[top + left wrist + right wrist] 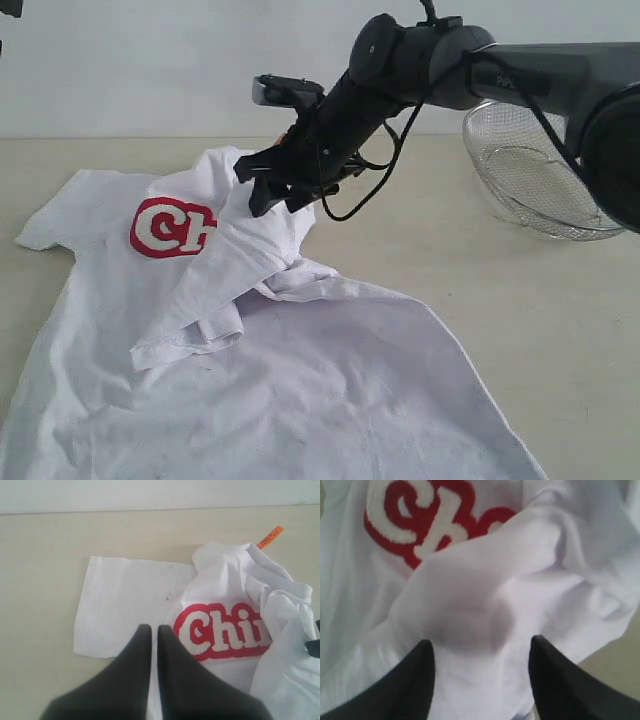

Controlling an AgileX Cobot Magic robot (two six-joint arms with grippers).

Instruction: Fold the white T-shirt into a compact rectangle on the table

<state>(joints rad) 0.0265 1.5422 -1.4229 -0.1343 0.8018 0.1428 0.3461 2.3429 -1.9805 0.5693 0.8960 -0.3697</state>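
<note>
The white T-shirt (300, 400) lies spread on the table (520, 310), chest up, with the red-outlined lettering (170, 228) partly covered. One side of it is folded over the chest in a raised, rumpled ridge. My right gripper (265, 195) is at the top of that ridge. In the right wrist view its jaws (480, 647) stand wide apart with bunched white cloth (485, 595) bulging between them, so it is open. My left gripper (151, 630) is shut and holds nothing; it hangs high up, off to the left of the shirt (130, 595). The orange neck tag (270, 536) sticks out at the collar.
A round wire-mesh basket (530, 180) stands on the table at the back right, behind the right arm (470, 70). Bare table (40, 555) shows beyond the sleeve. A pale wall runs along the table's far edge.
</note>
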